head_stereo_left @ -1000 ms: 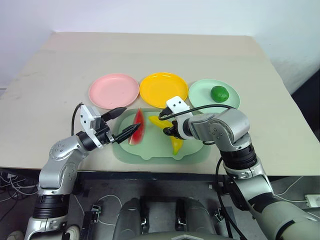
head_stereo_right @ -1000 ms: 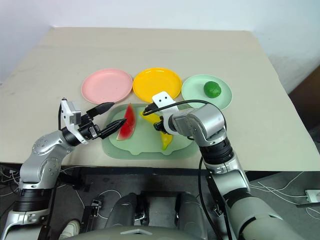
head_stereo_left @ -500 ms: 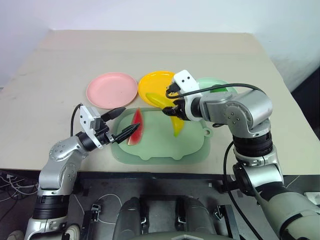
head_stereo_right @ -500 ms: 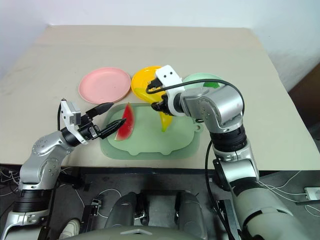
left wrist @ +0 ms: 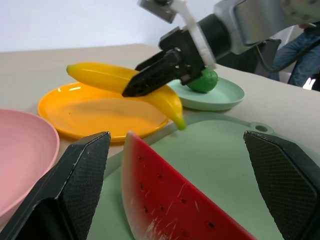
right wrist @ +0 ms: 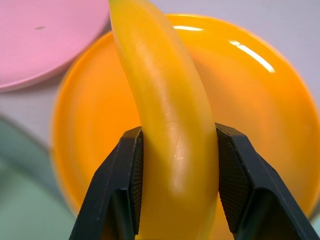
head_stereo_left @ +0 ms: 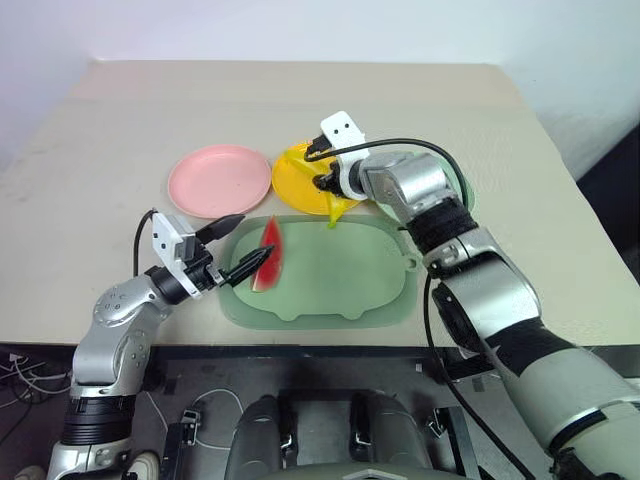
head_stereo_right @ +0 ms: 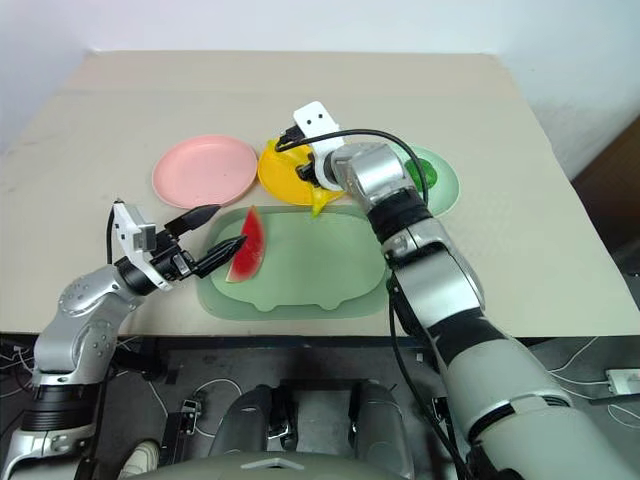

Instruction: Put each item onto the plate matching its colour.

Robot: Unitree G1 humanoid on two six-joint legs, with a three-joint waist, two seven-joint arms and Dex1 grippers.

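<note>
My right gripper (head_stereo_left: 326, 184) is shut on the curved yellow banana (head_stereo_left: 322, 192), holding it above the near rim of the yellow plate (head_stereo_left: 296, 177). In the right wrist view the banana (right wrist: 165, 110) sits between both black fingers (right wrist: 125, 185), with the yellow plate (right wrist: 260, 115) underneath. The red watermelon wedge (head_stereo_left: 268, 255) stands on its green rind on the left part of the pale green tray (head_stereo_left: 330, 285). My left gripper (head_stereo_left: 243, 247) is open just left of it, fingers either side of the wedge's near end. The dark-green fruit (left wrist: 202, 81) lies on the mint plate (left wrist: 225, 96). The pink plate (head_stereo_left: 218, 180) holds nothing.
The three plates stand in a row behind the tray on a beige table (head_stereo_left: 120, 120). My right forearm (head_stereo_left: 430, 205) crosses over the mint plate and hides most of it in the head views. Bare tabletop stretches behind the plates.
My right gripper has lifted the banana off the tray and carried it forward, to above the yellow plate's near rim. The left arm and the watermelon have stayed put.
</note>
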